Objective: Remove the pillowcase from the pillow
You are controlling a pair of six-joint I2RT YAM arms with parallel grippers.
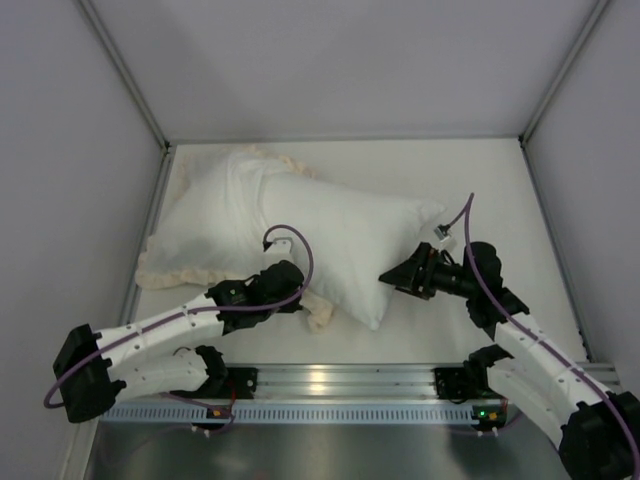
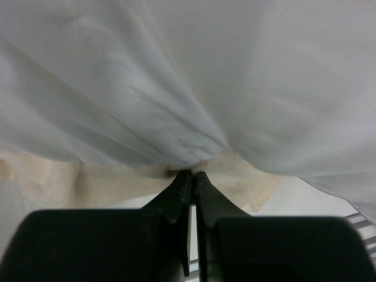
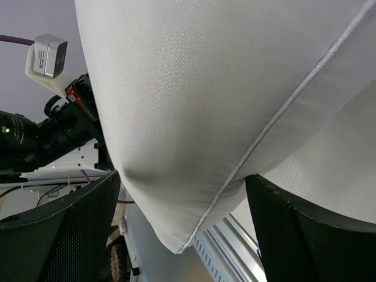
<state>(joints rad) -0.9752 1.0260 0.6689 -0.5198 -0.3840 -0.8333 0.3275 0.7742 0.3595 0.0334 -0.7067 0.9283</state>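
Currently, your left gripper (image 2: pixel 192 176) grips the pillowcase (image 1: pixel 215 215) at the near side of the pillow (image 1: pixel 350 250); your right gripper (image 1: pixel 392 275), jaws apart, straddles its bare right corner. Pull left, along its long axis.

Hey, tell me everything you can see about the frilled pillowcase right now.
The pillowcase is soft white fabric edged with a cream ruffle, creased and slumped on the table at the left. Only its white face shows. It covers the left part of the pillow, whose plain right end sticks out. The left pincer is shut on a gathered fold at its near edge, beside the ruffle; creases fan from that pinch.
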